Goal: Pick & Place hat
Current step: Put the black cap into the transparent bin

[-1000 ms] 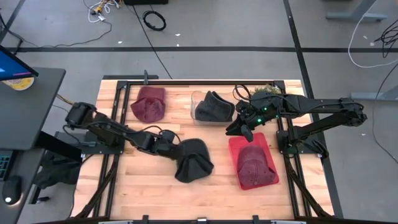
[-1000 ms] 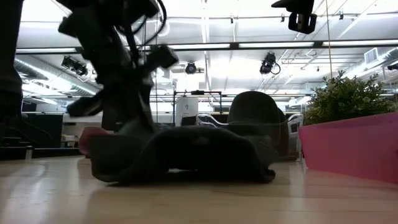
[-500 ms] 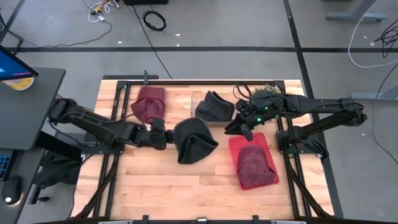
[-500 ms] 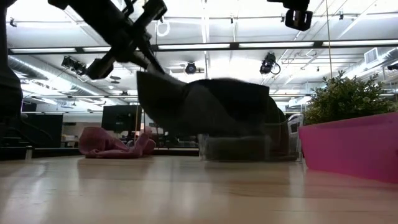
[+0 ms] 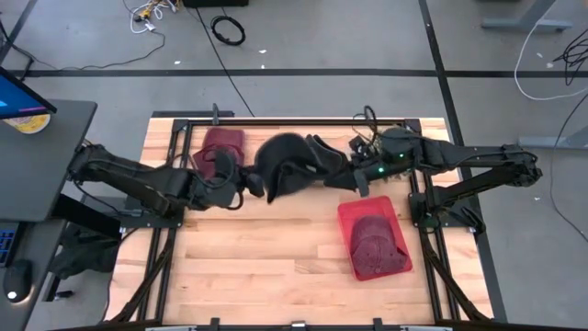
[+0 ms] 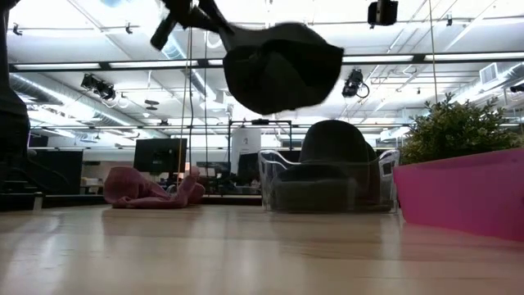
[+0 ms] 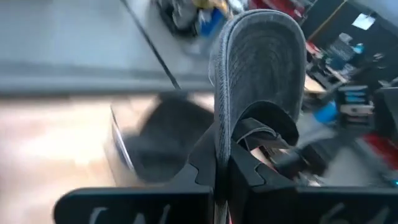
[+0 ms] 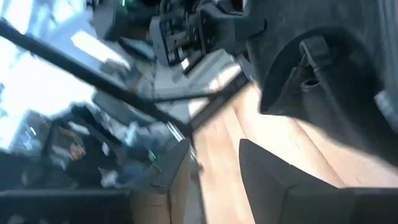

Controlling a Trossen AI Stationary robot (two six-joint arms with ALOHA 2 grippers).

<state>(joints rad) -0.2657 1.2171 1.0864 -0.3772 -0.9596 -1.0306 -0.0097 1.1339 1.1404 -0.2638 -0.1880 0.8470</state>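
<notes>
My left hand (image 5: pixel 246 179) is clenched on the edge of the black hat (image 5: pixel 283 164), which I hold in the air, clear of the worktop (image 5: pixel 266 267), just above and beside the clear bin (image 6: pixel 327 182). Another dark hat (image 6: pixel 332 141) sits in that bin. A maroon hat (image 5: pixel 219 150) lies on the worktop near the far left corner, and one more maroon hat (image 5: pixel 372 241) lies in the red tray (image 5: pixel 401 262). My right hand (image 5: pixel 358 180) hovers near the bin; it is partly open.
</notes>
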